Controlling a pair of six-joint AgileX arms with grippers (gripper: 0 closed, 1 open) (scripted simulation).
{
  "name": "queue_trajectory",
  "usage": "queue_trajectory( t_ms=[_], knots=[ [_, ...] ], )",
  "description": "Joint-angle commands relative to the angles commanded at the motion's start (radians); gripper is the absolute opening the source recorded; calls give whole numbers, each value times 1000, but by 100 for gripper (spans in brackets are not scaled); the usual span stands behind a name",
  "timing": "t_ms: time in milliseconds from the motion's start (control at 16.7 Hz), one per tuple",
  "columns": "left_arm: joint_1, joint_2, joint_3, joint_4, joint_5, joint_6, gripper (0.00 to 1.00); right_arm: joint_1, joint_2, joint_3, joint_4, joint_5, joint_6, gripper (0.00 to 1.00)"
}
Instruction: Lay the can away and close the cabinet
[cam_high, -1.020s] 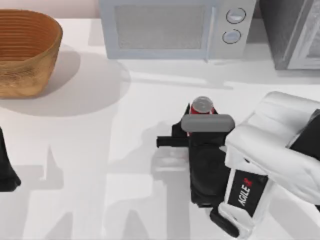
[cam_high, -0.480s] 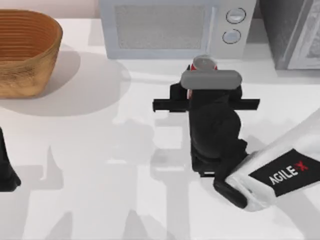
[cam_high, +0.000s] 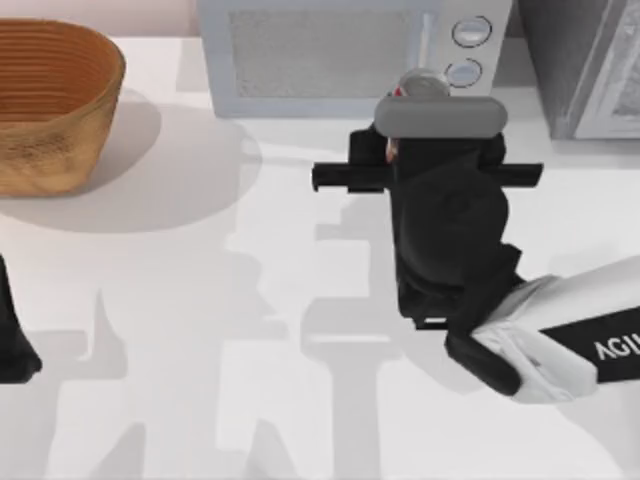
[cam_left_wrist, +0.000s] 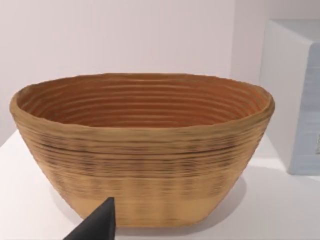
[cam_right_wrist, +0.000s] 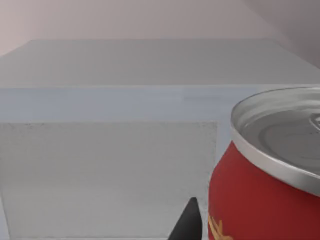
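The can (cam_high: 424, 85) is a small red tin with a silver-grey lid, and my right gripper (cam_high: 418, 135) is shut on it. It hangs above the table just in front of the microwave's knobs. From above, only the lid and a sliver of red body show past the wrist. The right wrist view has the can (cam_right_wrist: 270, 170) close up, with one dark fingertip (cam_right_wrist: 188, 220) beside it. The grey cabinet (cam_high: 585, 60) stands at the back right corner, to the right of the can. My left arm (cam_high: 12, 340) is parked at the table's left edge.
A pale grey microwave (cam_high: 340, 55) runs along the back middle, directly behind the can. A woven basket (cam_high: 50, 100) stands at the back left and also shows in the left wrist view (cam_left_wrist: 140, 150). White table surface (cam_high: 200, 330) lies open across the front and middle.
My right gripper has carried the can toward the back and slightly right, from mid-table up to the microwave's front. The left arm has not moved.
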Motion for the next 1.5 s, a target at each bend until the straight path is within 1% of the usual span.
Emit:
queue_trajectory(
  t_ms=[300, 420, 600, 840, 1260, 1500],
  knots=[
    [0, 0, 0, 0, 0, 0, 100, -14, -26, -8, -13, -12, 1, 0],
    [0, 0, 0, 0, 0, 0, 100, -42, -95, -38, -50, -42, 1, 0],
    [0, 0, 0, 0, 0, 0, 100, -113, -264, -110, -144, -116, -1, 0],
    [0, 0, 0, 0, 0, 0, 100, -248, -590, -250, -325, -256, -5, 0],
    [0, 0, 0, 0, 0, 0, 100, -536, -1292, -545, -704, -554, -12, 0],
    [0, 0, 0, 0, 0, 0, 100, -684, -1639, -698, -899, -709, -16, 0]
  ],
)
